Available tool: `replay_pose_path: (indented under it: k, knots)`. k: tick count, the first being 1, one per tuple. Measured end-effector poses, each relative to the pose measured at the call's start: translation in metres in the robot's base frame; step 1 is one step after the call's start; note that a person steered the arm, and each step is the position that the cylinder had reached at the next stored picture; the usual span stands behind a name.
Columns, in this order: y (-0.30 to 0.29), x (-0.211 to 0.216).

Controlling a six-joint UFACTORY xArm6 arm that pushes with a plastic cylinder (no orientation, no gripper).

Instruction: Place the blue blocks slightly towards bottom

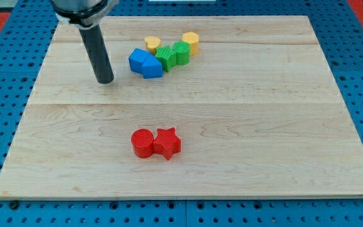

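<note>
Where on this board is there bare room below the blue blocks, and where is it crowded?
Bare wood runs from the two touching blue blocks down to the red cylinder and red star. Crowded above-right: green blocks, yellow blocks. My tip stands left of the blue.

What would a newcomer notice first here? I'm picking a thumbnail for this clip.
The cluster near the view's top: two blue blocks touching green blocks, with yellow blocks behind. My tip sits just to the view's left of the blue ones, apart. Lower down, a red cylinder touches a red star.
</note>
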State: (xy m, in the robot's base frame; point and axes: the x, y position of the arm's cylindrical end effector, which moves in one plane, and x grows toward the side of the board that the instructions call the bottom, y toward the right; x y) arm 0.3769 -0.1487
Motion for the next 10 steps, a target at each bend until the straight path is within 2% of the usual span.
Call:
replay_pose_path:
  k: [1, 2, 3, 5, 7, 8, 10]
  knots:
    - [0.000, -0.041]
    - [0.025, -0.049]
    - [0.103, -0.013]
    - [0.100, 0.005]
    - [0.111, -0.063]
    - [0.158, -0.019]
    - [0.139, -0.009]
